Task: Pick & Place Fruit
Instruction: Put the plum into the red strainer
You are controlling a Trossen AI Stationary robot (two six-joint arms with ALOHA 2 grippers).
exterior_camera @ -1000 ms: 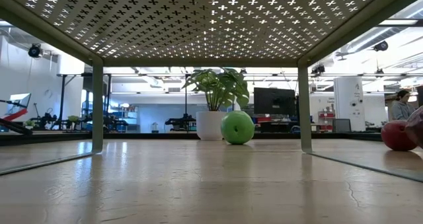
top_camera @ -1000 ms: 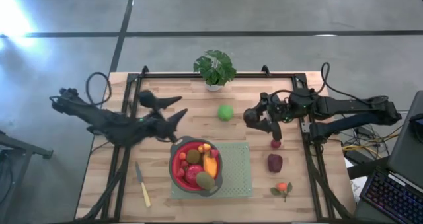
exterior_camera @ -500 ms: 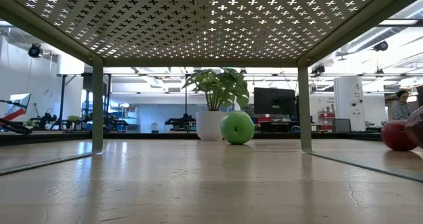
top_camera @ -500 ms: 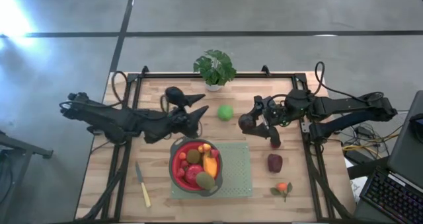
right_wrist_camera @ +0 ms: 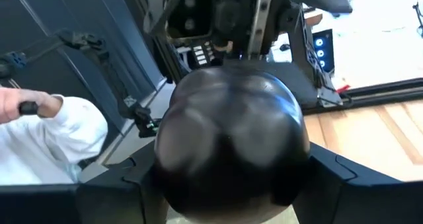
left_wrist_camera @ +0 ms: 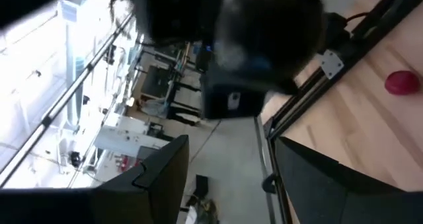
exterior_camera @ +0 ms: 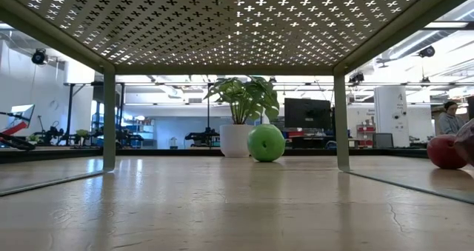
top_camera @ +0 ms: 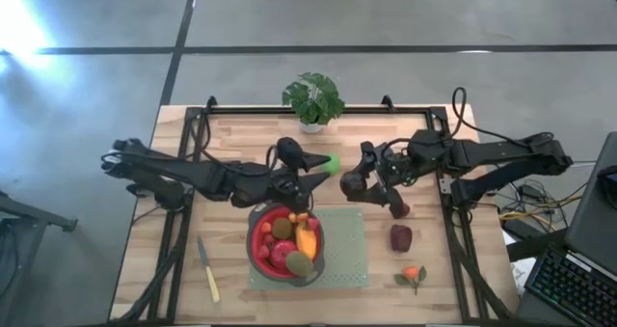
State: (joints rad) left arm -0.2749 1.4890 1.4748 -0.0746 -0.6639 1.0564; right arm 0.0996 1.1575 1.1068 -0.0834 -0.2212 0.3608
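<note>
Along the near edge of the wooden table [top_camera: 183,259] lie a pale-handled knife [top_camera: 207,271], towards the left corner, and a small orange piece with green leaves [top_camera: 412,273], towards the right. Next inward, a green mat [top_camera: 342,255] carries a red bowl [top_camera: 253,240] on its left part. The bowl holds an orange elongated piece [top_camera: 308,240], a red apple [top_camera: 281,255], two brown kiwis [top_camera: 299,262] and several tiny red and orange pieces. A dark-red lump [top_camera: 400,237] rests on bare wood just beside the mat's right edge. Farther in, a small red piece [exterior_camera: 444,152] sits under the right arm. At mid-table, just beyond the bowl, the left gripper [top_camera: 323,170] and right gripper [top_camera: 362,182] face each other, near but apart. Each claw is part open, and a dark rounded mass blocks both wrist views. The green ball [top_camera: 334,162] lies at the tip of the left gripper, partly covered by it. A potted plant [top_camera: 313,97] stands at the middle of the far edge. Beyond the table, a person's white sleeve [right_wrist_camera: 59,145] shows.
</note>
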